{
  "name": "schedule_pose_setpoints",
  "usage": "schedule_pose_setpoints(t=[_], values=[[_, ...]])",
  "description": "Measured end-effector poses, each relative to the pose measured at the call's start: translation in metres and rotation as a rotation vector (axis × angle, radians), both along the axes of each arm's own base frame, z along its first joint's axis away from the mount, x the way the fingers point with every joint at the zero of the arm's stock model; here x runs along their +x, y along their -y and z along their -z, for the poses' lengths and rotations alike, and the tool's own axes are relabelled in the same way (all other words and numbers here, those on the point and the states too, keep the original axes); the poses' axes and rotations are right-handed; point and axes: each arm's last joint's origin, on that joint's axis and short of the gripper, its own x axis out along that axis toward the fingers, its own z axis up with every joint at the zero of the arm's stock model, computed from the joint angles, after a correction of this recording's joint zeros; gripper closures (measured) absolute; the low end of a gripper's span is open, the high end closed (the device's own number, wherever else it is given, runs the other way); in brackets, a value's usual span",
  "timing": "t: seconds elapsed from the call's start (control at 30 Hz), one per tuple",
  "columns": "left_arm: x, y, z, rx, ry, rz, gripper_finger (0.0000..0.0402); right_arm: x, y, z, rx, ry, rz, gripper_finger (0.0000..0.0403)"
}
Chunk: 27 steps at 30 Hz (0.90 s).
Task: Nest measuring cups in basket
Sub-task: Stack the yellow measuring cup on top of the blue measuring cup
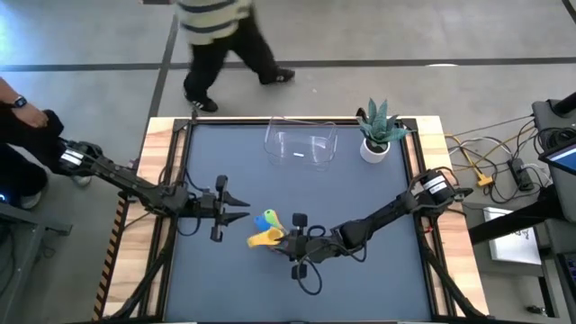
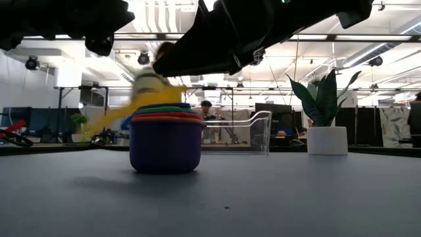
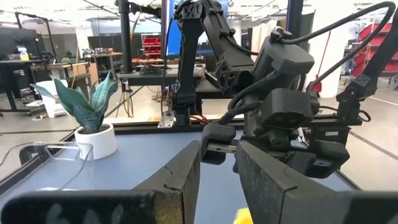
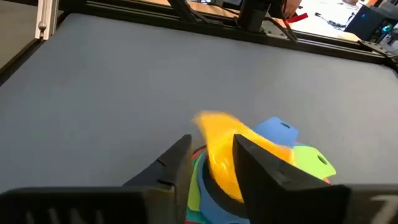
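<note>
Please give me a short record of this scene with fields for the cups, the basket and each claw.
cups: nested stack on the table mid-front, purple outermost, outside the basket
yellow cup: blurred at the stack's top, between the right claw's fingers
basket: clear bin at the table's far edge, looks empty
plant: white pot beside the basket
right claw: at the stack
left claw: beside the stack, holding nothing

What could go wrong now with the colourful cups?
The yellow cup under the right gripper looks tilted, so it may land crooked on the stack or tip off. The stack stands apart from the basket; carrying it over could spill cups or bump the plant.
</note>
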Motion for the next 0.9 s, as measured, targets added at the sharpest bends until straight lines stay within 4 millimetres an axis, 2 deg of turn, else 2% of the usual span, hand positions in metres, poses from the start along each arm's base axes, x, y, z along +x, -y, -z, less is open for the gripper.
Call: schedule_pose_setpoints(t=[0.27,0.57,0.7,0.9], values=[[0.001,0.000,0.002,0.001,-0.011,0.000,0.0311,0.000,0.000,0.000,-0.003,-0.004,0.000,0.0261],[0.002,0.001,0.002,-0.010,-0.016,0.001,0.0311,-0.004,0.003,0.001,-0.053,-0.042,0.049,0.0271],[0.010,0.004,-0.003,0.000,-0.113,-0.001,0.0311,-0.014,0.007,-0.013,-0.055,-0.108,0.086,0.0280],[0.032,0.013,-0.010,0.044,-0.311,-0.023,0.0311,-0.032,0.005,-0.034,-0.089,-0.099,0.170,0.0294]])
